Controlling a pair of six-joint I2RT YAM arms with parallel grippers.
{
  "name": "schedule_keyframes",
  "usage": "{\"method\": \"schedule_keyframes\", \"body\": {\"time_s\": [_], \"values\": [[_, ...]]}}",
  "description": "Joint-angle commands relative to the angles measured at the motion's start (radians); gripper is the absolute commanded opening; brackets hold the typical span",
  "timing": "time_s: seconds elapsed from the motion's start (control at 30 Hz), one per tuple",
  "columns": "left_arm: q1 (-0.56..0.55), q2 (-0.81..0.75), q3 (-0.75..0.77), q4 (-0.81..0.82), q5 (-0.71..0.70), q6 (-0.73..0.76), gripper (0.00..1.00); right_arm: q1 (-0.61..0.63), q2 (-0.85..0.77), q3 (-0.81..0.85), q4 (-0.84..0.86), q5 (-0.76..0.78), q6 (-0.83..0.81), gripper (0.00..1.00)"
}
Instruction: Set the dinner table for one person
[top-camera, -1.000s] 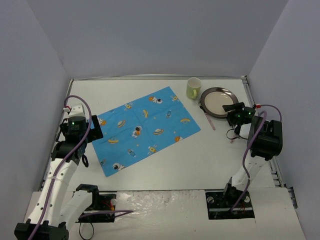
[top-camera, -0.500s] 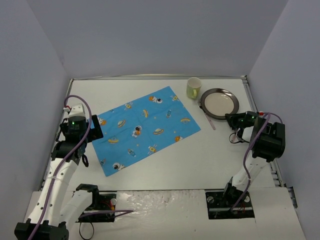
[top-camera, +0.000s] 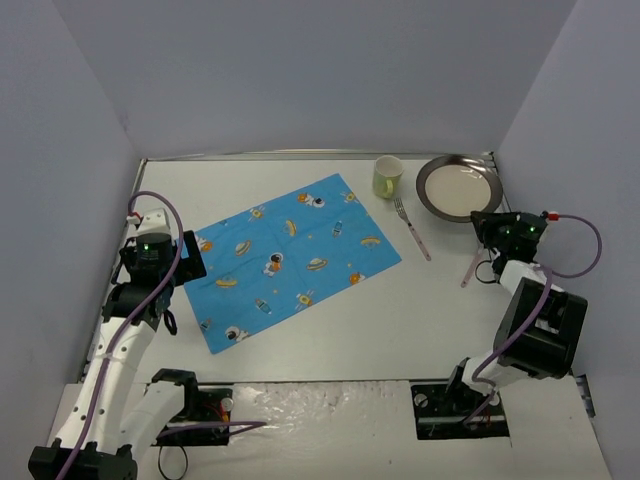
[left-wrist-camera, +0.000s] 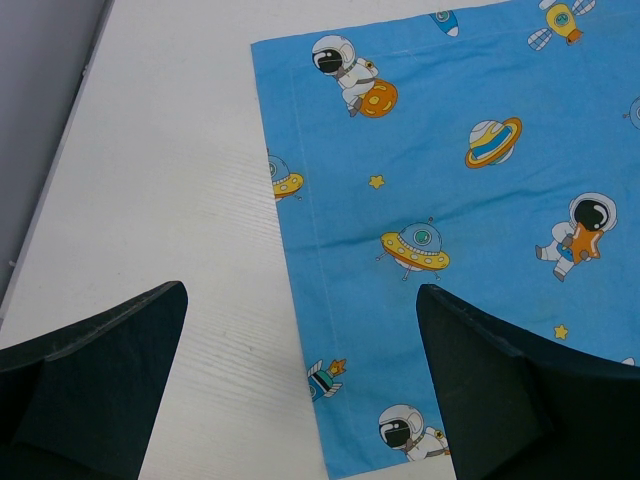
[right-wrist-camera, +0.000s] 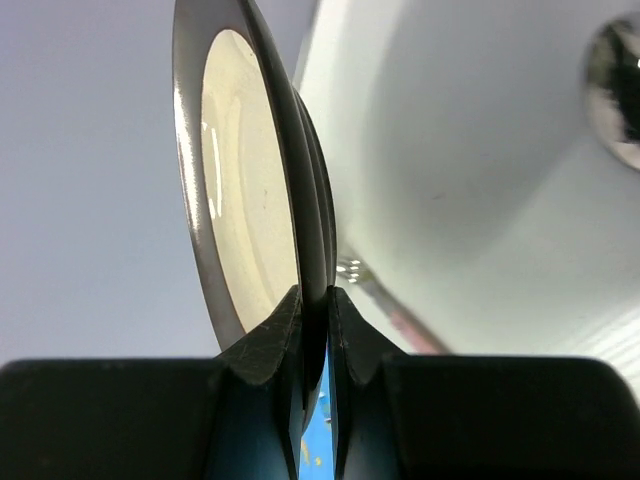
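The dinner table (top-camera: 330, 330) – a large flat white rectangular tabletop with a thin metal rim – fills the floor of the scene and is walled by pale lavender panels (top-camera: 300, 70). A blue rectangular cloth placemat (top-camera: 290, 260) printed with astronauts, planets and saucers lies slantwise on its left-centre part. A pale green ceramic mug (top-camera: 387, 176) stands upright just beyond the placemat's far corner. To the right of the mug lies a fork (top-camera: 412, 228) with silver tines and a pink handle. A second slim pink-handled utensil (top-camera: 471, 268) lies further right, near the right arm, and its head cannot be made out. The right gripper (top-camera: 484, 220) is at the far right corner of the table. Its fingers are pressed together on the near edge of a round plate (top-camera: 459, 187) with a dark metallic rim and a cream centre. In the wrist view the plate (right-wrist-camera: 240, 200) is seen edge-on, its rim pinched between the two dark fingertips of the right gripper (right-wrist-camera: 313, 320). Whether the plate is clear of the tabletop cannot be told. The left gripper (top-camera: 165, 255) hangs over the placemat's left edge. Its fingers (left-wrist-camera: 90, 380) are spread wide – nothing is between them but cloth and bare table (left-wrist-camera: 170, 150) below.
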Motion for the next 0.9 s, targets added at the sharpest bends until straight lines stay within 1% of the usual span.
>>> {"method": "schedule_keyframes", "body": {"time_s": [0.0, 0.13, 0.2, 0.33, 0.57, 0.6, 0.7, 0.87], "values": [[-0.008, -0.001, 0.019, 0.037, -0.011, 0.008, 0.97, 0.025, -0.147, 0.141, 0.137, -0.125, 0.037, 0.0], [-0.006, -0.002, 0.019, 0.037, -0.015, 0.008, 0.97, 0.113, -0.147, 0.216, 0.047, -0.185, 0.003, 0.0], [-0.006, -0.001, 0.021, 0.034, -0.017, 0.01, 0.97, 0.201, -0.119, 0.27, -0.01, -0.205, -0.026, 0.0], [-0.006, -0.006, 0.019, 0.034, -0.028, 0.008, 0.97, 0.378, -0.045, 0.318, 0.011, -0.233, -0.023, 0.0], [-0.005, -0.011, 0.018, 0.033, -0.038, 0.011, 0.97, 0.627, 0.077, 0.376, 0.06, -0.242, -0.061, 0.0], [-0.005, -0.01, 0.018, 0.033, -0.037, 0.011, 0.97, 0.637, 0.094, 0.38, 0.067, -0.243, -0.063, 0.0], [-0.003, -0.01, 0.018, 0.033, -0.038, 0.01, 0.97, 0.722, 0.149, 0.391, 0.093, -0.243, -0.098, 0.0], [-0.005, -0.011, 0.016, 0.034, -0.041, 0.011, 0.97, 0.789, 0.248, 0.415, 0.144, -0.265, -0.131, 0.0]]}}
